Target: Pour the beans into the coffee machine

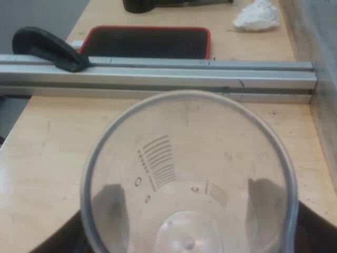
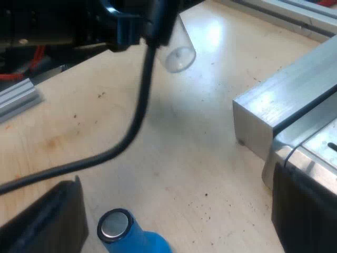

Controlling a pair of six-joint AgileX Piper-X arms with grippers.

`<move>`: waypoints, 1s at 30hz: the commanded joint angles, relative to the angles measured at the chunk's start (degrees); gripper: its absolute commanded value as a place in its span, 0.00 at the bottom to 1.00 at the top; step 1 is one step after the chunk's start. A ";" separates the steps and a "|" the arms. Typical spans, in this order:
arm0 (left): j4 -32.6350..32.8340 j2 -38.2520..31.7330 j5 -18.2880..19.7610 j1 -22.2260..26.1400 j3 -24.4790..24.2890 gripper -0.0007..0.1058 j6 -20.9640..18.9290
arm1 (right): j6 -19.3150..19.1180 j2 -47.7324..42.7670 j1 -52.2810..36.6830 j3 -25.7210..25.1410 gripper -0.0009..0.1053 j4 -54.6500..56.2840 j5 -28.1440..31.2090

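Grips the measuring glass (image 1: pixel 189 153) in the left gripper (image 1: pixel 187 211), looking down its open mouth. Fingers (image 1: pixel 108 211) clamped on the outer wall at three and nine o'clock, dark through the clear sides. Shows printed scale lines on the wall and the round bottom straight through. Hangs above a wooden table (image 1: pixel 47 158). Faces, at twelve o'clock, an aluminium rail (image 1: pixel 184 79) crossing the table, with a black clamp lever (image 1: pixel 47 47) resting on it toward ten o'clock. Beyond the rail: a black mat (image 1: pixel 147 42) edged in red, flat on the table, and a crumpled white cloth (image 1: pixel 257 15) toward one o'clock.

Spreads the right gripper (image 2: pixel 176 182) wide, fingers (image 2: pixel 47 221) well apart and gripping nothing, low over the table. Brackets a blue tamper (image 2: pixel 139 237) with a metal face, lying between the fingers, nearer the nine-o'clock one. Has an aluminium block (image 2: pixel 279 110) near the three-o'clock finger. Looks at twelve o'clock toward the glass, tilted and off the table, well apart from the tamper.
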 commanded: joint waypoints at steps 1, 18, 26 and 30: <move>-8.61 6.34 -0.78 0.01 -0.43 0.14 -0.17 | -0.02 -0.23 -0.15 -0.13 0.71 -1.31 0.03; -2.86 15.79 -0.30 0.01 -5.40 0.49 0.77 | -0.02 -0.23 -0.15 -0.13 0.71 -1.31 0.03; 0.21 15.79 -0.30 0.01 -5.53 0.49 2.87 | -0.02 -0.23 -0.15 -0.13 0.71 -1.31 0.03; 3.84 15.79 -0.30 0.01 -5.53 0.59 2.87 | -0.02 -0.23 -0.15 -0.13 0.71 -1.31 0.03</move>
